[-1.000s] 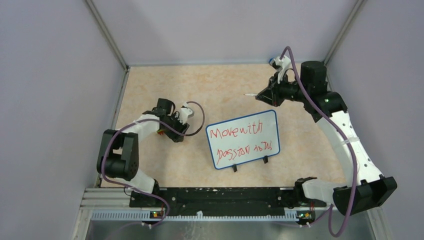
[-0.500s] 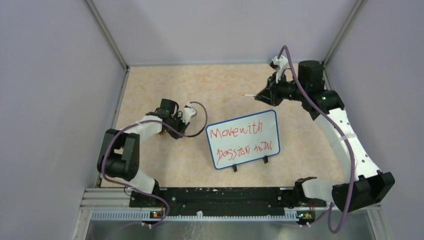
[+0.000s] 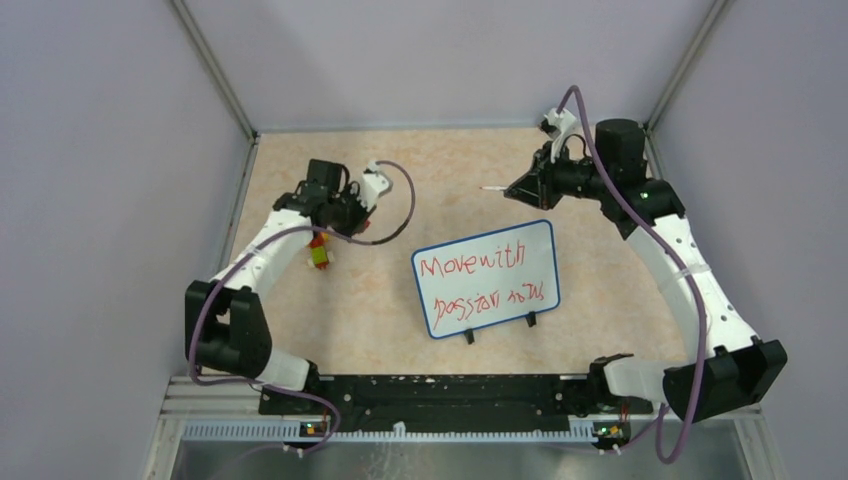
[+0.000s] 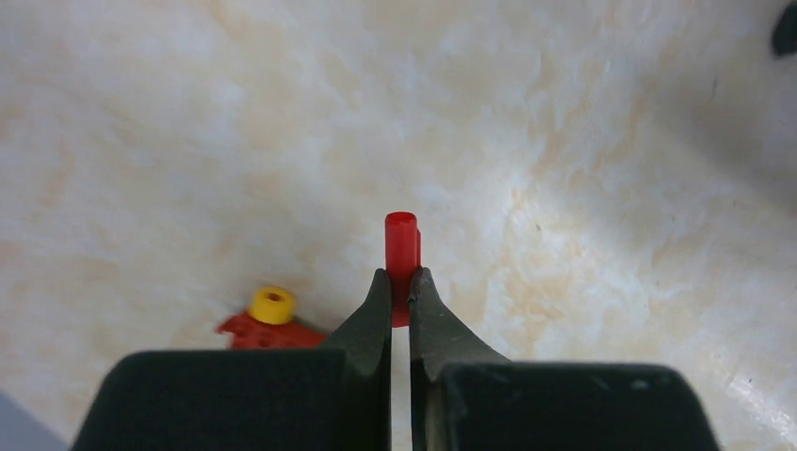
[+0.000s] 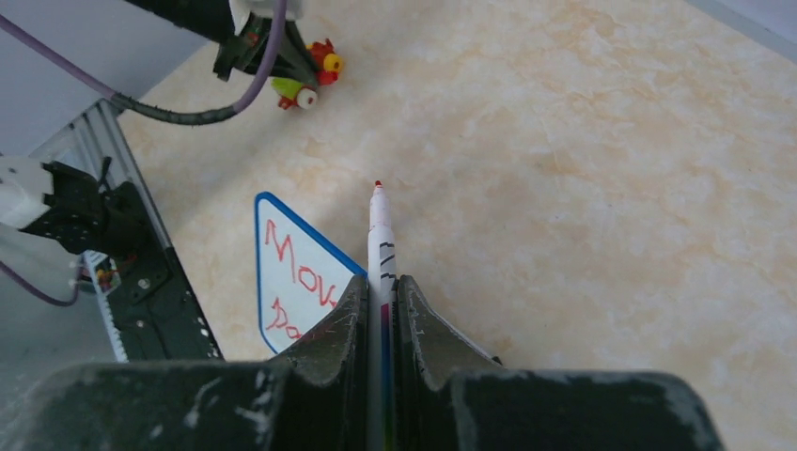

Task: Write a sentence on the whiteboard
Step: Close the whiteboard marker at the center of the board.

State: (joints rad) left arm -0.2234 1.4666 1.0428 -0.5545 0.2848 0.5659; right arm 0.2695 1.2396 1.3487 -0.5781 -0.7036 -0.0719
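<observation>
Left claw [image 4: 400, 277] is seen clenched on a small red plastic tube [image 4: 401, 246] above the beige marbled surface [image 4: 583, 169], with a red-and-yellow toy piece [image 4: 268, 319] lying just to its left. Right claw [image 5: 381, 282] is clamped round a white red-tipped marker [image 5: 380, 230]. Between both claws, nearer the bases, the blue-rimmed whiteboard [image 3: 540, 265] is propped, the red handwritten sentence [image 3: 470, 265] written across it.
</observation>
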